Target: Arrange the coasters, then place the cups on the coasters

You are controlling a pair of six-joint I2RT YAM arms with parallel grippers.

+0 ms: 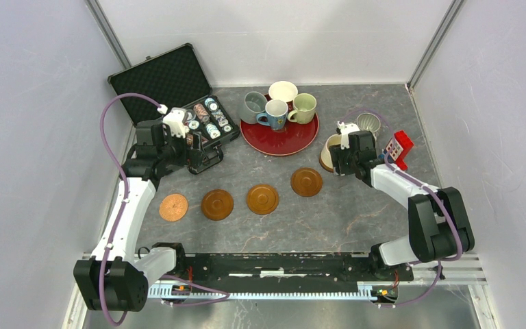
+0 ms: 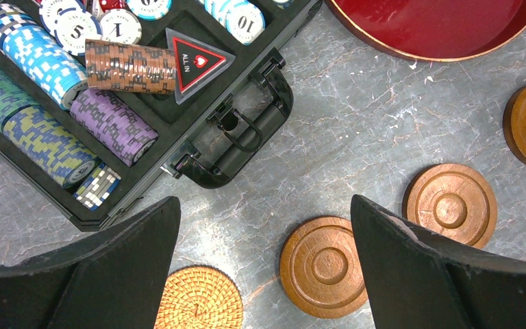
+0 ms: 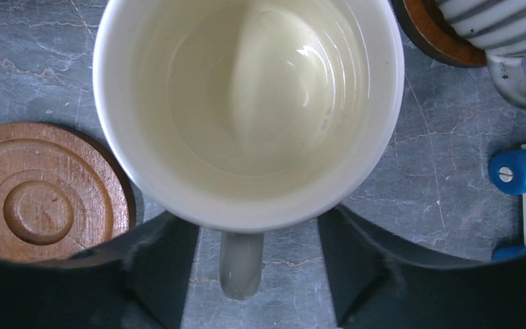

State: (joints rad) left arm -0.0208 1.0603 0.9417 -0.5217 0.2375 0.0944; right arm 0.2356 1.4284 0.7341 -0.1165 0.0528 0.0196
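Straddling the handle (image 3: 241, 271) of the cream mug (image 3: 246, 103), the right gripper (image 3: 255, 233) has its jaws spread. One finger stands on each side, with table showing in both gaps (neither pad touches the handle). The mug stands upright, mouth up, at the right of the table, and its handle points straight back at the wrist.

Only the wrist view shows that handle; from above, the gripper's body covers it. The top view in turn shows a brown edge under the mug's near-left side, apparently a coaster, which the wrist view does not show.

Just left of the mug lies a bare coaster (image 3: 38, 192), the right end of a row of four (image 1: 240, 200). Just beyond the mug, the ribbed mug (image 3: 500, 24) sits on another coaster (image 3: 428, 31), with a blue knob (image 3: 517, 171) near it.

Farther left, the red tray (image 1: 281, 142) holds four more mugs (image 1: 274, 113) crowded together. The left gripper (image 2: 264, 205) hangs wide open above bare table beside the open poker chip case (image 2: 246, 130).
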